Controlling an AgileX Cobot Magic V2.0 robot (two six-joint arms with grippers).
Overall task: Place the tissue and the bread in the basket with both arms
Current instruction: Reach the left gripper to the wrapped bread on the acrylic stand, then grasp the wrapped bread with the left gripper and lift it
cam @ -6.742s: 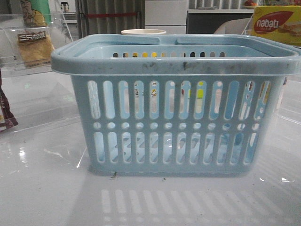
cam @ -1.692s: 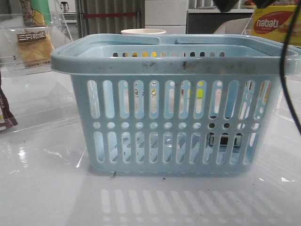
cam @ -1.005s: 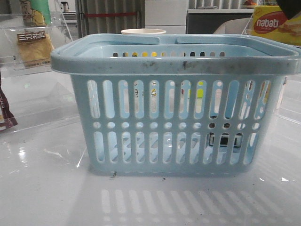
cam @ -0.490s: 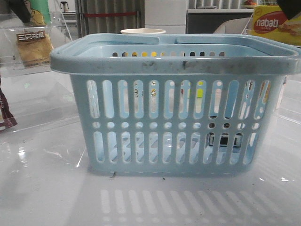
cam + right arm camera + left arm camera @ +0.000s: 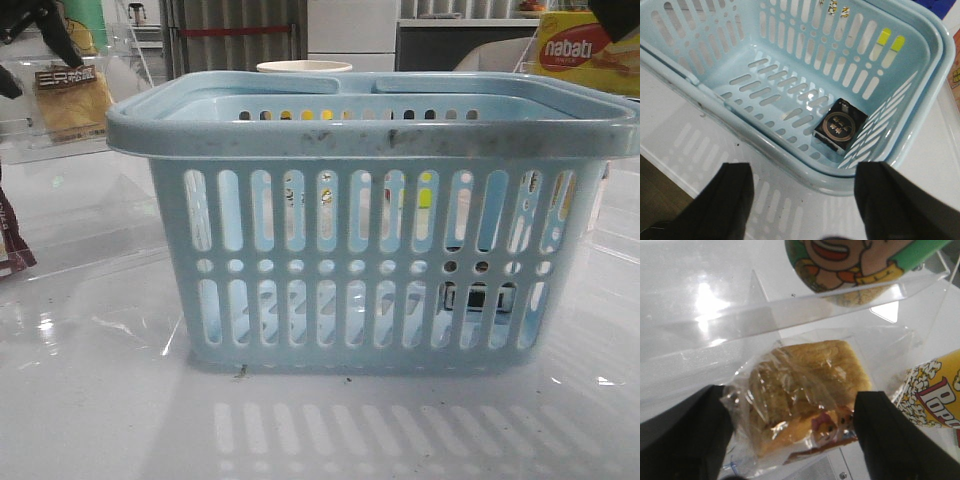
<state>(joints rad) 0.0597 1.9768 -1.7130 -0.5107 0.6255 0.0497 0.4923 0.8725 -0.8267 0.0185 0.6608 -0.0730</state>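
Hovering over the bread [image 5: 805, 390], the left gripper [image 5: 790, 440] has its jaws spread wide to either side of the packet.

At the upper left of the front frame the left gripper's dark fingers [image 5: 45, 25] sit above the bread, which lies in a clear plastic tray [image 5: 30, 130] on the white table [image 5: 100, 400]; a popcorn cup [image 5: 935, 395] stands just beside the packet. Centre frame, the light-blue basket [image 5: 370, 140] stands upright, the tissue [image 5: 840, 127] lying flat on its floor near one corner, glimpsed through the lower right slots. Upper right, a nabati box [image 5: 585, 50] sits behind. The right gripper [image 5: 802, 195] hangs above the basket's rim, fingers parted and holding nothing.
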